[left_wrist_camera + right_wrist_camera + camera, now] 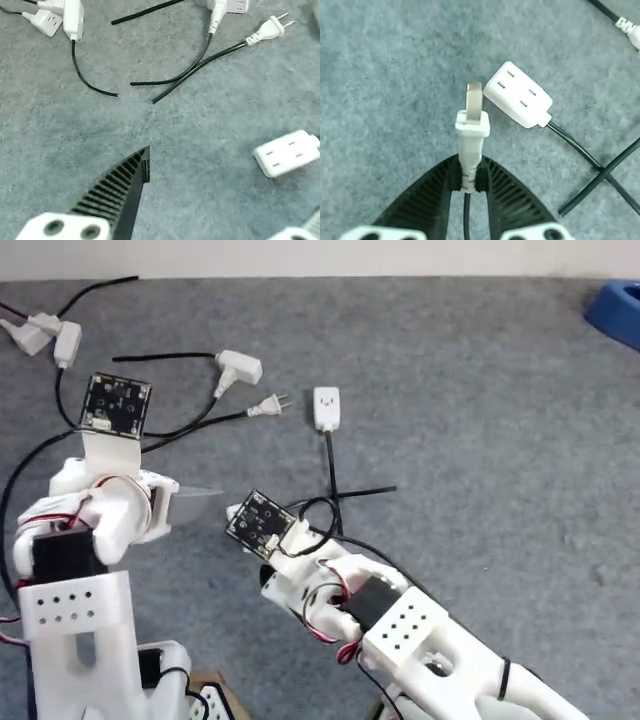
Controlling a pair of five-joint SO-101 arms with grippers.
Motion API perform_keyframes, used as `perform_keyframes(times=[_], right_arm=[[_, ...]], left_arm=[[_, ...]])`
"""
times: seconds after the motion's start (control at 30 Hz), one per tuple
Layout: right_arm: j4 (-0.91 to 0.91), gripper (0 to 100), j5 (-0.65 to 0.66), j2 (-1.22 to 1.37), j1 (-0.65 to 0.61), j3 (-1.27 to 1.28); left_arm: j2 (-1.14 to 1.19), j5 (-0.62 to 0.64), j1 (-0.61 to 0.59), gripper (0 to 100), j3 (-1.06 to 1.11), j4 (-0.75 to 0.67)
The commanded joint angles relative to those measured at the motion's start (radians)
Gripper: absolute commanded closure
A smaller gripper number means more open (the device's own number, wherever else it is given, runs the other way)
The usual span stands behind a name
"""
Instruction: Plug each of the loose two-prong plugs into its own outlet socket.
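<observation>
**Right end effector grips one plug beside the socket; the other plug lies loose**

The surface (380,75) is a grey, felt-like fabric with a fuzzy nap. The right end effector (469,172) has black, ribbed, wedge-shaped fingers. They are closed tight on the moulded neck of a white two-prong plug (472,131), whose black cord drops back between them. The plug's flat metal prongs (475,95) point away from the wrist. They appear just beside one corner of the white, rounded, block-shaped outlet socket (518,95) and are not in any slot. The socket lies flat with its slotted face up. Its black cord (575,145) trails off and crosses a second black cable (600,180).

The left end effector (190,498) is spread wide and grips nothing. One ribbed black finger (127,185) hangs over bare fabric. The loose plug (269,31), white with bare prongs, lies on the surface well ahead of it, near a different socket. A white adapter block (240,367) lies just beyond that plug.

From above, the right arm, built of white printed parts, stretches diagonally from the near right toward the socket. The left arm stands at the near left, its wrist bent forward.
</observation>
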Motion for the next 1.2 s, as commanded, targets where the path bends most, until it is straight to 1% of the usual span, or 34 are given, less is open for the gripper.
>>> perform_keyframes(times=[0.0, 0.13, 0.23, 0.4, 0.5, 0.63, 0.9, 1.17], right_arm=[[-0.018, 99.1, -0.009, -0.035, -0.015, -0.008], [0.025, 99.1, -0.035, -0.038, -0.016, -0.035], [0.070, 99.1, -0.041, -0.058, -0.016, -0.073], [0.143, 99.1, -0.038, -0.176, -0.005, -0.091], [0.183, 99.1, -0.034, -0.242, 0.027, -0.091], [0.243, 99.1, 0.009, -0.268, 0.048, -0.099], [0.351, 99.1, 0.012, -0.263, 0.048, -0.205], [0.386, 99.1, 0.020, -0.262, 0.048, -0.222]], left_arm=[[-0.012, 0.011, 0.110, 50, -0.022, 0.080], [-0.012, 0.020, 0.216, 50, 0.059, 0.078], [-0.012, 0.055, 0.245, 50, 0.124, 0.058], [-0.012, 0.054, 0.240, 50, 0.292, -0.055], [-0.012, 0.054, 0.208, 50, 0.326, -0.101], [-0.012, 0.054, 0.180, 50, 0.325, -0.120], [-0.012, 0.054, 0.177, 50, 0.329, -0.121], [-0.013, 0.054, 0.162, 50, 0.323, -0.129]])
